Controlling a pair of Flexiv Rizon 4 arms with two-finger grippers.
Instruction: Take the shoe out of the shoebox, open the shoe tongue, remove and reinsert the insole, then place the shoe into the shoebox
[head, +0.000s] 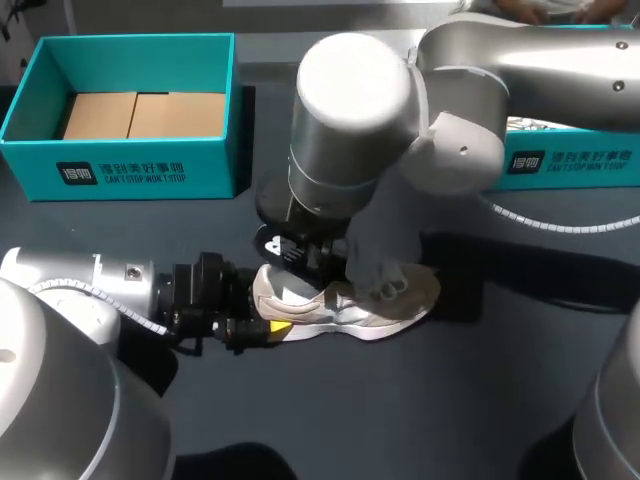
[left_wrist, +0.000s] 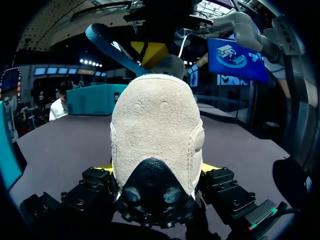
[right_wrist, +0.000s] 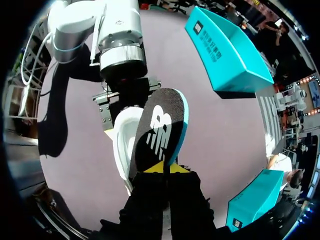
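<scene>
Black insole (right_wrist: 160, 130) is pinched in the right gripper (right_wrist: 165, 168) above the shoe (head: 375, 305) mid-table, whose heel the left gripper (head: 272, 328) clamps from 9 o'clock. A steady heel grip and toe-first alignment look key

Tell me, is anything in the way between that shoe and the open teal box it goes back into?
Nothing visible lies on the table between the shoe and the shoebox. But the right gripper holds the insole above the shoe, and the left gripper grips its heel.
</scene>
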